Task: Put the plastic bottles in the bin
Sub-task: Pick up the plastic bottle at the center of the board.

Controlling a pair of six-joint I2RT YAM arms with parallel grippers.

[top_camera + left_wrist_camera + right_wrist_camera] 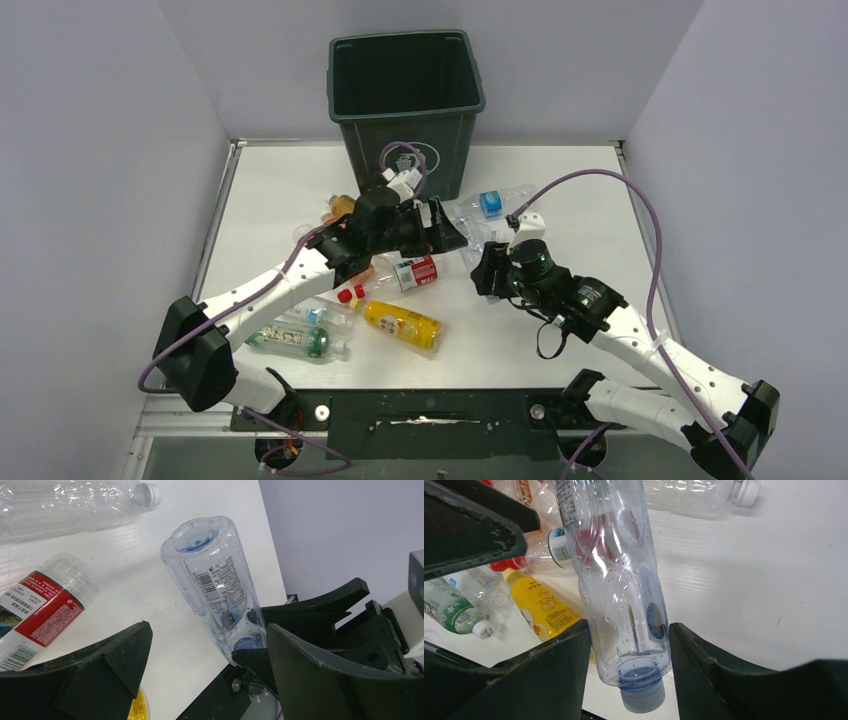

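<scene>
My right fingers (559,660) pinched a clear bottle (619,595) just above its cap (642,700), held off the tabletop (600,200). My left fingers (100,665) stood spread by its base. A handover, I judged: left must close, then carry it to the bin (440,135).

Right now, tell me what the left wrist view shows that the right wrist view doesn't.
Left wrist only: the grey wall and the base of the clear bottle. Right wrist only: the green-label bottle and the clear bottle's cap. Both: the clear bottle itself, tilted and gripped near its cap end by the right gripper, over the white table.
</scene>
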